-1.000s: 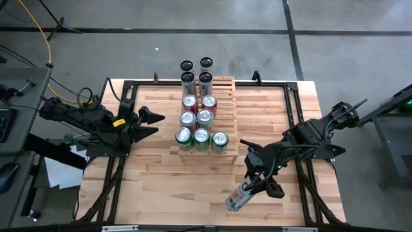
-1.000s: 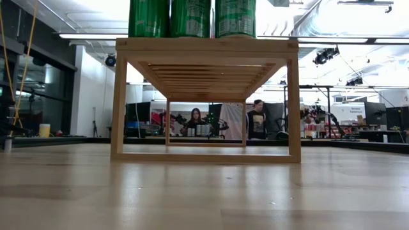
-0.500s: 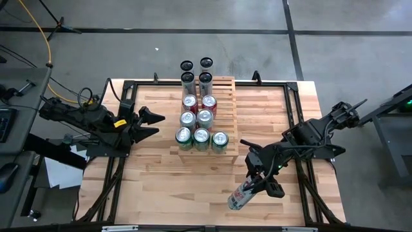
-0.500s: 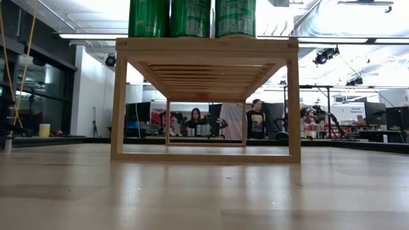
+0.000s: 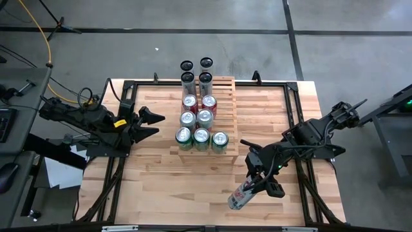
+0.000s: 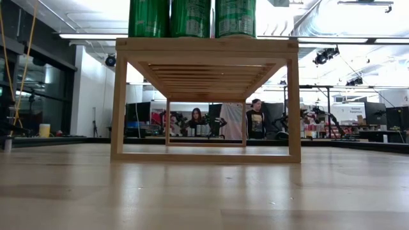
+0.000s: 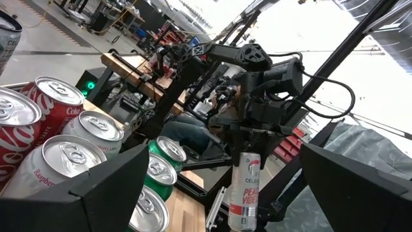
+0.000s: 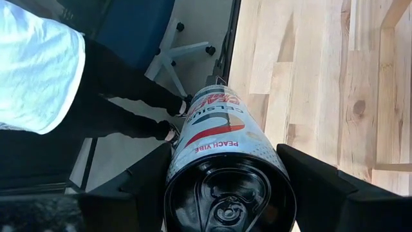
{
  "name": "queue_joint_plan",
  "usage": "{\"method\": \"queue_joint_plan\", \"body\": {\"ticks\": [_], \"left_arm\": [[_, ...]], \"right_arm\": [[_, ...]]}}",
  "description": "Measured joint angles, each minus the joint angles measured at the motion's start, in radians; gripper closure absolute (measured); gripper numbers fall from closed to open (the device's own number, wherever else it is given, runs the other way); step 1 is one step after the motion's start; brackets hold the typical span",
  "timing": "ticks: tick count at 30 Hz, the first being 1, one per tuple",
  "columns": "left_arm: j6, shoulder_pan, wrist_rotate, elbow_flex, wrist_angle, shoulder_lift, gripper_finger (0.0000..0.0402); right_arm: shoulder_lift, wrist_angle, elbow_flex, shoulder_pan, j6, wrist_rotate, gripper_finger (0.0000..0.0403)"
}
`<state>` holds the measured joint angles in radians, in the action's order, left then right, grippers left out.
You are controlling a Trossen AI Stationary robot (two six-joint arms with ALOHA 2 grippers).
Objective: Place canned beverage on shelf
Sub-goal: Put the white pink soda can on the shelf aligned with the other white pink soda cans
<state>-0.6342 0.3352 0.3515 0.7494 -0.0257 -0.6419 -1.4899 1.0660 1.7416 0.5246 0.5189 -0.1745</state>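
While the right fingers [image 5: 255,185] clamp a tilted can [image 5: 239,195], the left fingers [image 5: 153,122] stand apart beside the shelf [image 5: 225,96].
Both wrist views read its "Peach Vibe" label; the low view shows neither arm.

Two arms, each with one gripper: the left gripper [image 5: 153,122] and the right gripper [image 5: 259,183]; one shelf [image 5: 222,103]; eleven cans on it — four tall dark ones [image 5: 205,64] far, four silver-topped in the middle, three green ones [image 5: 201,136] near; one white can [image 5: 241,194] in the right gripper.
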Motion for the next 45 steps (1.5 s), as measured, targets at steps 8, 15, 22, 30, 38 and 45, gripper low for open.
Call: {"method": "queue_joint_plan", "body": {"ticks": [8, 15, 22, 30, 38, 45], "left_arm": [[0.003, 0.000, 0.000, 0.000, 0.000, 0.000, 0.0009], [0.020, 0.000, 0.000, 0.000, 0.001, 0.000, 0.0009], [0.077, -0.001, 0.002, 0.000, 0.005, -0.016, 0.0009], [0.108, -0.001, 0.031, 0.000, 0.005, -0.049, 0.0009], [0.193, -0.020, 0.066, 0.000, 0.003, -0.072, 0.0009], [0.248, -0.046, 0.073, 0.000, -0.056, -0.002, 0.0009]], "right_arm": [[0.000, 0.013, 0.000, 0.000, 0.005, 0.002, 0.0162], [0.000, 0.014, 0.000, 0.000, 0.005, 0.002, 0.0162], [0.000, 0.014, 0.000, 0.000, 0.005, 0.002, 0.0162], [0.000, 0.022, 0.000, 0.000, 0.038, 0.004, 0.0162], [0.005, 0.176, 0.000, -0.008, 0.119, 0.044, 0.0162], [0.086, 0.316, 0.000, -0.052, 0.219, 0.239, 0.0162]]}}
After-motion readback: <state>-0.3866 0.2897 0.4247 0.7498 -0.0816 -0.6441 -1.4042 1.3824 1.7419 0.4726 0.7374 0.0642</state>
